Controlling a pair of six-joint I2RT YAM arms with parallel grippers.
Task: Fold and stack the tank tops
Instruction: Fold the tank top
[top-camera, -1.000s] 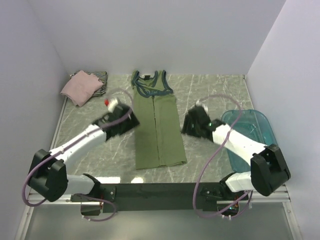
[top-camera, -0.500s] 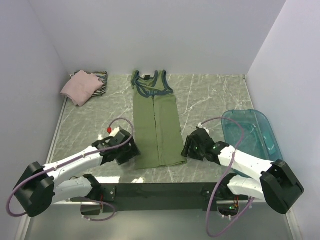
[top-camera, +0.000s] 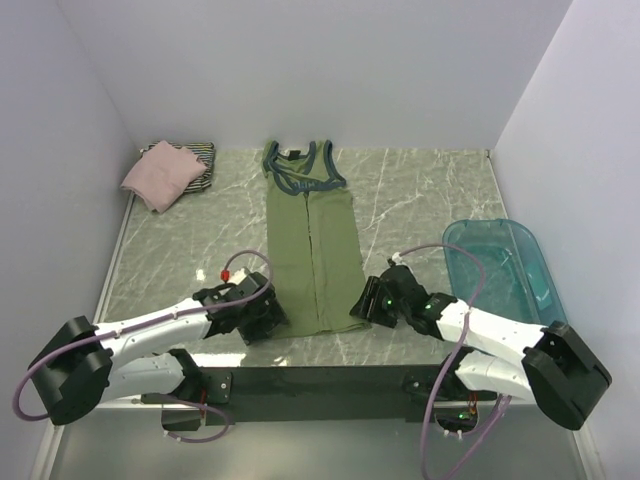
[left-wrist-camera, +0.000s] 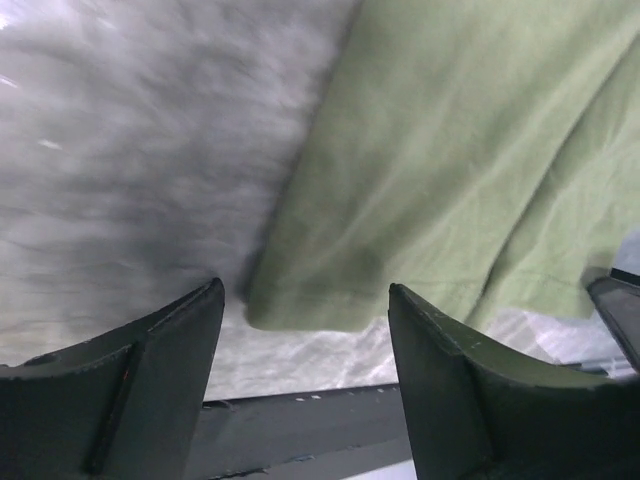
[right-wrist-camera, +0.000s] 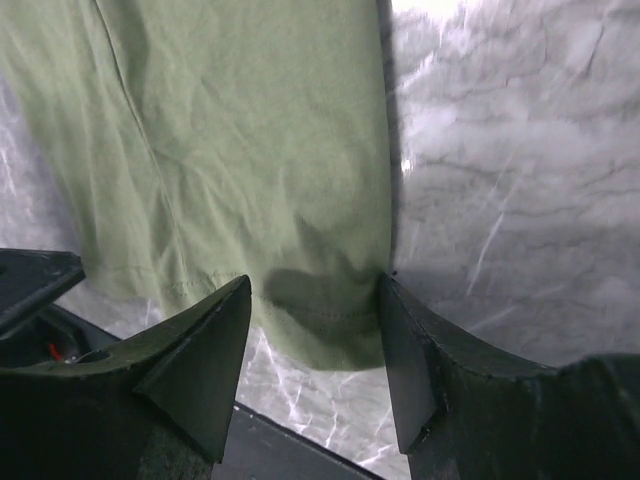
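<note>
Working on the olive-green tank top (top-camera: 312, 250), lying flat in the middle of the grey marble table (top-camera: 430, 195) as a long thin strip. Running near to far with its long side, navy straps at the far end, hem at the near end.

Reaching both arms low and flat toward that near hem, one at each corner. Pointing the left gripper (left-wrist-camera: 305, 300) at the near left corner, jaws spread wide, the corner showing right between them, pinching nothing yet. Pointing the right gripper (right-wrist-camera: 315, 290) at the near right corner the same way, jaws apart, cloth edge between them, not squeezing. Sitting about equally close to the hem on both sides, so probably needing both arms at once.

Guessing the next move: closing on both corners, then lifting the hem and carrying it toward the far end to fold the strip in half. Watching for one risk: catching only the top layer and leaving the under layers behind.

Leaving the folded pale pink tank top (top-camera: 158, 175) in the far left corner, well apart, resting on the black-and-white striped tank top (top-camera: 203, 153). Ignoring the see-through teal tub (top-camera: 520, 255) on the right side.
</note>
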